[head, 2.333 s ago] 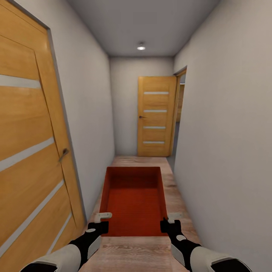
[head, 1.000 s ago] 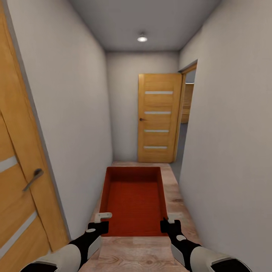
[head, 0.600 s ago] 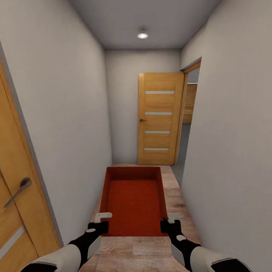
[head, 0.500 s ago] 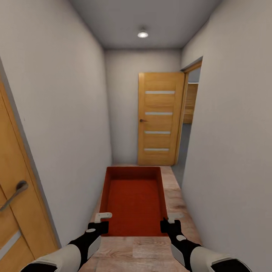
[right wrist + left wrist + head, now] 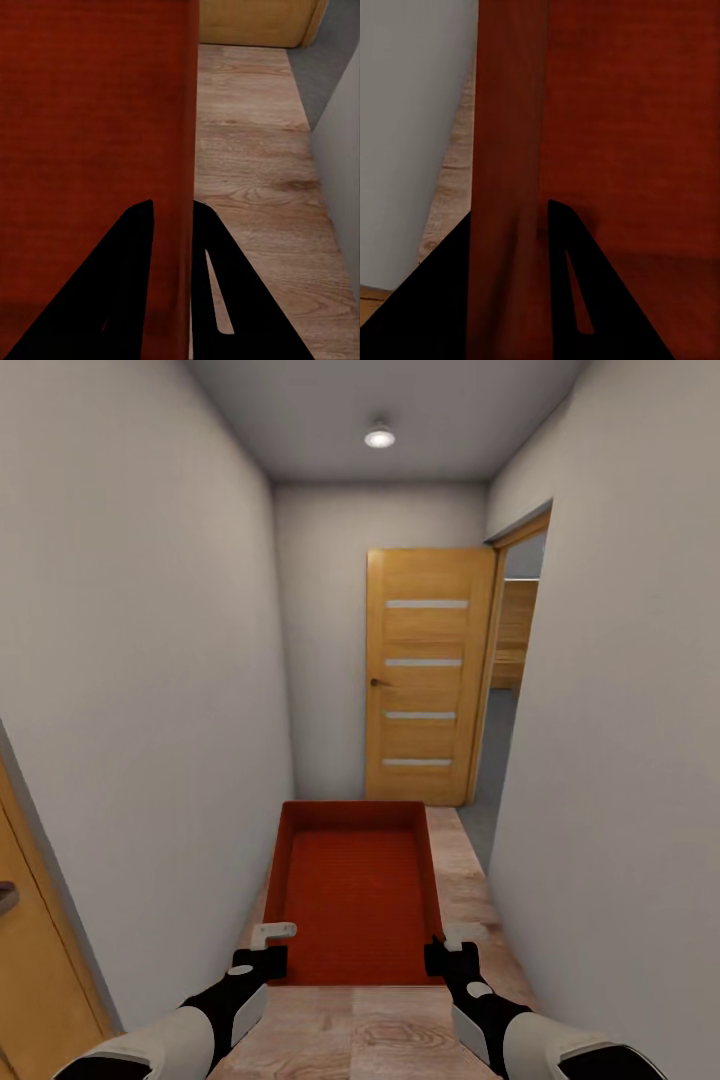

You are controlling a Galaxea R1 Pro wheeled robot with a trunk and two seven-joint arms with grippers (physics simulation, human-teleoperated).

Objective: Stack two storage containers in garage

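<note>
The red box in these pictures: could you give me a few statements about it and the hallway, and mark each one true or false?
1. The storage container is carried by both grippers, the left gripper and the right gripper each clamped on a side wall. True.
2. The container is full of small items. False: its inside is bare.
3. A wooden door stands at the far end of the hallway. True.
4. The floor under the robot is dark grey concrete. False: the light wood plank floor runs beneath it.
5. An opening in the right wall lies just before that door. True.
</note>
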